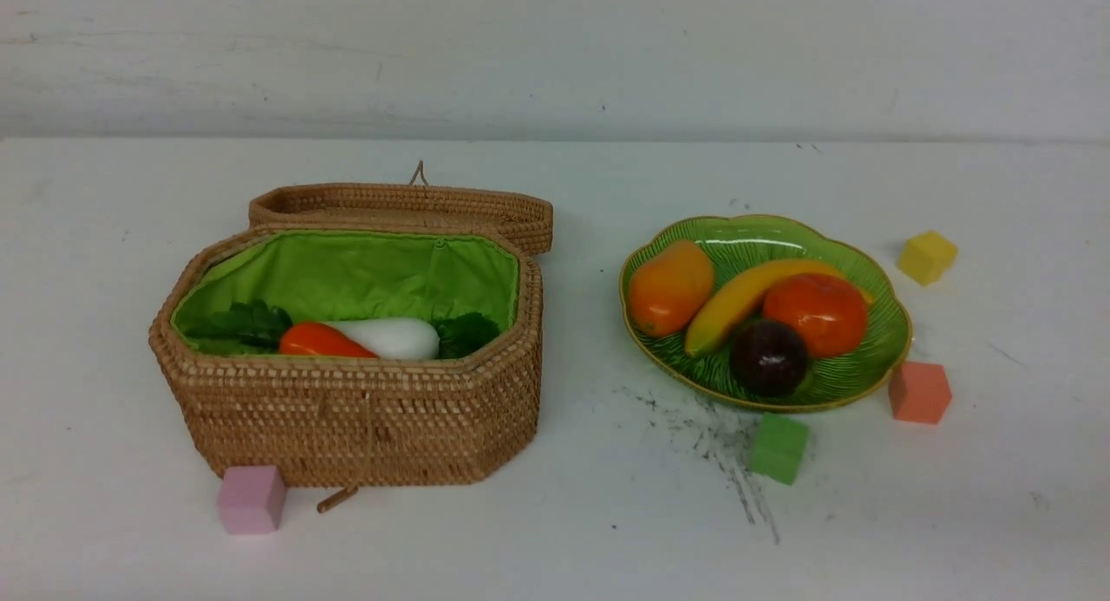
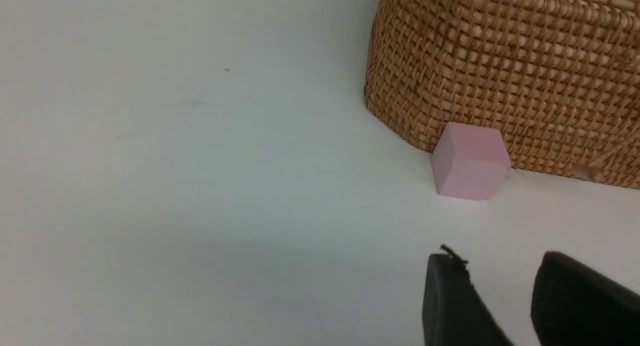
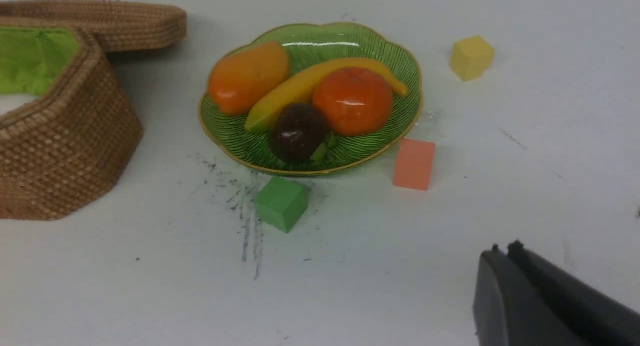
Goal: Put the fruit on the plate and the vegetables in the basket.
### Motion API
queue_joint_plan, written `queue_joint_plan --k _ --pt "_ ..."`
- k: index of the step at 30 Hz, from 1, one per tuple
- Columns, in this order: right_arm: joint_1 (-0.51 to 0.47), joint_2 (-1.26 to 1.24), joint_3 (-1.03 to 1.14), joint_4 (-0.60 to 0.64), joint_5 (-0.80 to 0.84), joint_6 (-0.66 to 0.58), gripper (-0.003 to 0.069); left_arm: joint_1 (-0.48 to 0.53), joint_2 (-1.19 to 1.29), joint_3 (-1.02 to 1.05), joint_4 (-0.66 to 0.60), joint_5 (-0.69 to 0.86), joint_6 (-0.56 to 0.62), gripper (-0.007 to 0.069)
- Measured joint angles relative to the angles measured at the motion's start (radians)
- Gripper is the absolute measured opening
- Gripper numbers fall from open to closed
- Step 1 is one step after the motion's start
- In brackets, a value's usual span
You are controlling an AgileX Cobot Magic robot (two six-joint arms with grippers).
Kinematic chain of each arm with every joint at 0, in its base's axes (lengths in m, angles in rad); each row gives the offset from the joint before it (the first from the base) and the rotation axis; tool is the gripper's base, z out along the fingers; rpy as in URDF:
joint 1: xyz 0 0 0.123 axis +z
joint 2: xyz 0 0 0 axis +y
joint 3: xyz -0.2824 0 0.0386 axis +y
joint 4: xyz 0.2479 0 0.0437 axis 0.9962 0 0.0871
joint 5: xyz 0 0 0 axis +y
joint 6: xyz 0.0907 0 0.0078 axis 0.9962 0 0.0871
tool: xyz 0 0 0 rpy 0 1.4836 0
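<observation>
Four fruit (image 1: 746, 310) on plate (image 1: 876, 358), four cubes (image 1: 779, 447); left pincer (image 2: 505, 291) released, right pincer (image 3: 505, 266) clenched.

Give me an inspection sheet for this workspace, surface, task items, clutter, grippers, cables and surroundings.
Surface: white table, dark scuff marks in front of the plate.
Job's things: mango, banana, orange and purple fruit on the plate; carrot and radish in the open basket; eggplant not visible.
Clutter: pink cube against the basket; green cube, salmon cube, yellow cube around the plate.
Grippers: left gripper open, empty; right gripper shut, empty.
Cables: nothing seen.
Surroundings: plain white wall.
</observation>
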Motion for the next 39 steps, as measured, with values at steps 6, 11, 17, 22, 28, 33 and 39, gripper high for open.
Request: queue_joint_plan --k 6,11,17,22,28,33,39 --pt "-0.054 -0.302 0.347 -0.048 -0.141 0.0 0.0003 0.0 0.0 0.0 0.0 0.0 0.0 0.0239" --pt "-0.069 -0.36 0.496 -0.068 -0.199 0.0 0.0006 0.0 0.0 0.0 0.001 0.004 0.0 0.0239" --pt "-0.069 -0.36 0.581 -0.072 -0.274 0.0 0.0012 0.0 0.0 0.0 0.002 0.003 0.0 0.0239" --pt "-0.069 -0.36 0.593 -0.072 -0.332 0.0 0.0017 0.0 0.0 0.0 0.002 0.003 0.0 0.0239" --pt "-0.069 -0.36 0.595 -0.072 -0.341 0.0 0.002 0.0 0.0 0.0 0.002 0.003 0.0 0.0239" --pt "-0.069 -0.36 0.595 -0.072 -0.342 0.0 0.0026 0.0 0.0 0.0 0.002 0.003 0.0 0.0239" --pt "-0.069 -0.36 0.595 -0.072 -0.342 0.0 0.0036 0.0 0.0 0.0 0.002 0.003 0.0 0.0239"
